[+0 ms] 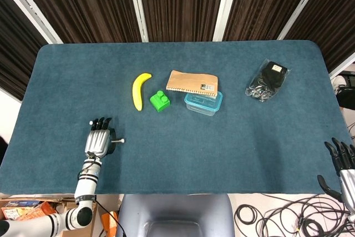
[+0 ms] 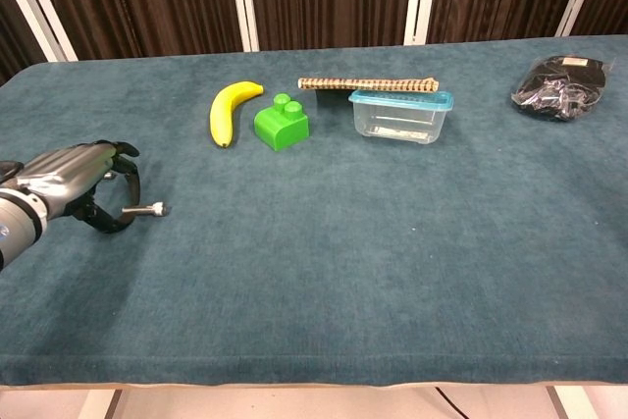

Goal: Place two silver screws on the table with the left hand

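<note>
My left hand [image 1: 99, 141] [image 2: 71, 183] is low over the table's near left corner, knuckles up. Its thumb and a finger curl into a ring and pinch the end of one silver screw [image 1: 118, 140] [image 2: 149, 209]. The screw points right, lying level at or just above the cloth. Another screw's end shows by the hand's other fingers. A clear plastic bag [image 1: 267, 80] [image 2: 563, 86] with something black in it lies at the far right. My right hand [image 1: 343, 164] hangs off the table's near right corner in the head view, fingers spread and holding nothing.
A banana [image 1: 140, 90], a green block [image 1: 160, 101], a spiral notebook [image 1: 192, 83] and a clear plastic box [image 1: 203, 102] sit in a group at the table's middle back. The blue cloth table [image 1: 233, 148] ends just behind my left hand.
</note>
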You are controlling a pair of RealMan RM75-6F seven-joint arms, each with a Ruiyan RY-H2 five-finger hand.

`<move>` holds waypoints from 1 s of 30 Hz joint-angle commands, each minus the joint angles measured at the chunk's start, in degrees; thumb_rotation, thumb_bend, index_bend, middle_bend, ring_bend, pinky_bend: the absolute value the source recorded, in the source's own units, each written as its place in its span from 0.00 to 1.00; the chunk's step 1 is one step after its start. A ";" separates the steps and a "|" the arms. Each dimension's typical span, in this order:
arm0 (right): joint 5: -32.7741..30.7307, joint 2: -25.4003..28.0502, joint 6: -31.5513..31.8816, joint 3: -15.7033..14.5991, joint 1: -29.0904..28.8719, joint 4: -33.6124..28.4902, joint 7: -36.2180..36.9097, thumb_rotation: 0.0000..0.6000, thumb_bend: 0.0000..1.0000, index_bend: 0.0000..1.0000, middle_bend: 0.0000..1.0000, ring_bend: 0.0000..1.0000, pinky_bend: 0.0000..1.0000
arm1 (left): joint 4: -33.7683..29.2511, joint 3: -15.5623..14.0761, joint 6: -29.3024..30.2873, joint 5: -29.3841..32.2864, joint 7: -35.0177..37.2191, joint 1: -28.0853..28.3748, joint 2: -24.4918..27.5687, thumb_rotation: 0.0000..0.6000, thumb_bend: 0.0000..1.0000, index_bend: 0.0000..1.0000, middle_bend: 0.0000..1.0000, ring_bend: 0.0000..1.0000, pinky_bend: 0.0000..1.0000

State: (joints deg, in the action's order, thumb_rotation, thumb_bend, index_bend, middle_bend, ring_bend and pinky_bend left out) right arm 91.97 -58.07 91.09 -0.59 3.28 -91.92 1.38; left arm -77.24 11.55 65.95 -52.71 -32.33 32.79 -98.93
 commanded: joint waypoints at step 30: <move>0.23 0.09 0.29 -0.07 0.16 0.10 0.36 1.00 0.29 0.00 0.00 0.00 0.03 | -8.25 -0.06 1.98 0.79 -6.89 2.19 2.68 1.00 0.40 0.55 0.10 0.03 0.07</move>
State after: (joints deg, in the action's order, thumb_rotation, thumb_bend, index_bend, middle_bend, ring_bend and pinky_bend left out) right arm 92.20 -57.98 91.38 -0.65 3.45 -91.83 1.74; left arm -85.51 11.50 67.94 -51.91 -39.22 34.95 -96.24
